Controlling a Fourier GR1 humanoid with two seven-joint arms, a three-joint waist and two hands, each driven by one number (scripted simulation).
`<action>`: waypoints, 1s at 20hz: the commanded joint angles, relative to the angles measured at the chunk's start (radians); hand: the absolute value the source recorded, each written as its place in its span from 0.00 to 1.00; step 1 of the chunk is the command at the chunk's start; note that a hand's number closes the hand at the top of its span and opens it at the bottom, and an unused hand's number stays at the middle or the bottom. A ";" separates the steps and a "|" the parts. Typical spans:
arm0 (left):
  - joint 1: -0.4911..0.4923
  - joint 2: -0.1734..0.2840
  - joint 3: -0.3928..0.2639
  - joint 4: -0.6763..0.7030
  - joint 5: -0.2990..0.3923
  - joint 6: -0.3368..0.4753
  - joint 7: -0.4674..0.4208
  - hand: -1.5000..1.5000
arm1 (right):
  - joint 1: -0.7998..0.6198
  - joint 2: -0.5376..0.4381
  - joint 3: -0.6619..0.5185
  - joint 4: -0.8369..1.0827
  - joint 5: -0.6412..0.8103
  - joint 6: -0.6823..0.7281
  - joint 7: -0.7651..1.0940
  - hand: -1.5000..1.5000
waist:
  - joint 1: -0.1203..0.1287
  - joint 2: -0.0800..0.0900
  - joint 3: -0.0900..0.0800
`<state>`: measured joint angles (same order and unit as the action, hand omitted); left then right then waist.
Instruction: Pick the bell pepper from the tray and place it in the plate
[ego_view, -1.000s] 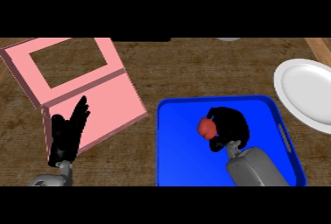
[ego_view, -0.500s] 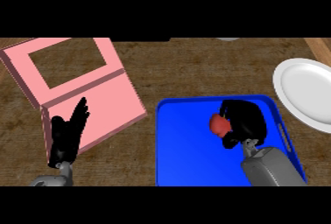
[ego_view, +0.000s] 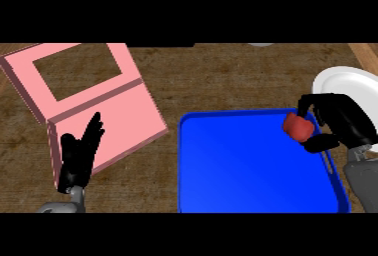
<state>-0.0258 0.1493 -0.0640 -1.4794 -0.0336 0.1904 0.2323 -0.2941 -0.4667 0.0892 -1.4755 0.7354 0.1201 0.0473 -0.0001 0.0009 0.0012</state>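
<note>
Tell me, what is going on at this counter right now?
The robot's right hand is curled round a red bell pepper and holds it over the right edge of the blue tray, close to the white plate beyond that edge. The pepper is not yet in the plate. The left hand rests open, fingers up, at the lower left, in front of a pink box.
</note>
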 joint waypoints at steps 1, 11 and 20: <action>0.009 -0.015 -0.005 -0.001 -0.007 0.013 0.002 0.50 | -0.033 -0.043 -0.157 -0.050 -0.098 -0.053 -0.067 1.00 | -0.009 -0.004 -0.001; -0.006 0.000 0.025 0.026 0.011 -0.043 -0.026 0.50 | -0.106 -0.115 -0.371 0.157 -0.124 -0.113 -0.088 1.00 | 0.007 0.001 -0.001; 0.009 -0.017 0.017 0.007 -0.029 -0.031 -0.053 0.50 | -0.256 -0.207 -0.417 0.549 -0.084 -0.146 -0.224 1.00 | 0.011 0.002 -0.001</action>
<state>-0.0312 0.1363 -0.0474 -1.4714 -0.0542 0.1660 0.2158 -0.5078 -0.6233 -0.2971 -1.0665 0.6470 -0.0234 -0.1122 0.0108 0.0028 0.0003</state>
